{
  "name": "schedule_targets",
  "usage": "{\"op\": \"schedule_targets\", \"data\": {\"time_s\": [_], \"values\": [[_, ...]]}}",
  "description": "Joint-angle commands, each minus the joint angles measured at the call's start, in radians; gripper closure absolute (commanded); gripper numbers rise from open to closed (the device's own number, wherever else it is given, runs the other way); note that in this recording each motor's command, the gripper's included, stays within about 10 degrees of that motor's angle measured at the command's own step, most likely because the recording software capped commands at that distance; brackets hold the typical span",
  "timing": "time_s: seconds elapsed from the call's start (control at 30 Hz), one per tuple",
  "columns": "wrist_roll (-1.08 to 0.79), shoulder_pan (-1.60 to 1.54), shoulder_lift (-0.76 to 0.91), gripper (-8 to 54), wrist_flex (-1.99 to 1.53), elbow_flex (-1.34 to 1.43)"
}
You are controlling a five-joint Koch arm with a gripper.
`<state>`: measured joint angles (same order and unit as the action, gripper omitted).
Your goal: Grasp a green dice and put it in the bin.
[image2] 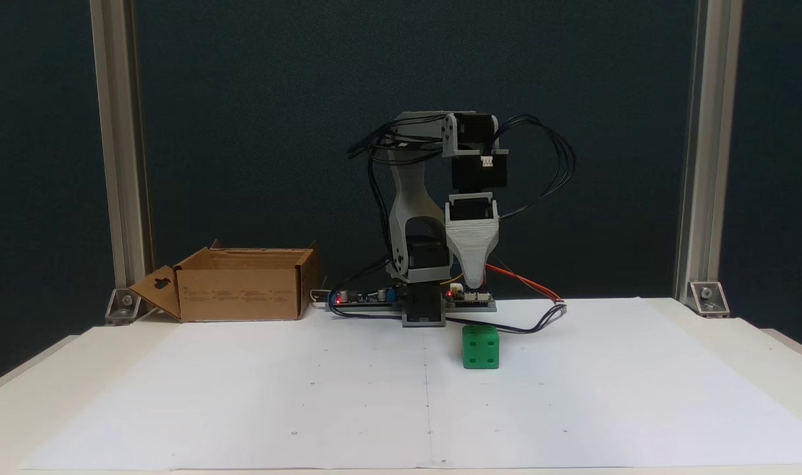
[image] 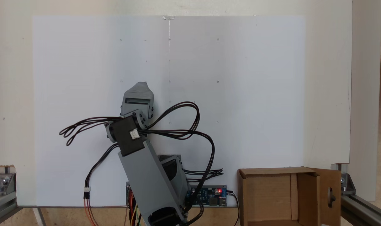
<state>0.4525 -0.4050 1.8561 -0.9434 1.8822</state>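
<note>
Fixed views: gripper (image2: 472, 285) poised above the green dice (image2: 480, 347) on white paper (image2: 242, 396), holding nothing, opening indiscernible. Approach step; next, descend and straddle it. Bin (image2: 242, 293) well apart.

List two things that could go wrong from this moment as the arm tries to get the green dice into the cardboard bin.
1. The gripper hangs above the green dice, and its fingers line up one behind the other, so their opening cannot be judged. A slightly off descent could knock the dice away.

2. The bin stands far off beside the arm's base, with upright flaps. A low carry could catch a flap, or loose cables could snag.
</note>
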Motion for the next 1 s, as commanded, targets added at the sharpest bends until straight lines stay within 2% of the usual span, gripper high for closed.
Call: {"op": "schedule_targets", "data": {"time_s": [0.0,0.63,0.97], "values": [[0.057,-0.003,-0.009,1.4,0.037,-0.005],[0.091,-0.020,-0.097,1.7,0.049,0.057],[0.137,-0.025,-0.118,2.4,0.199,0.140]]}}
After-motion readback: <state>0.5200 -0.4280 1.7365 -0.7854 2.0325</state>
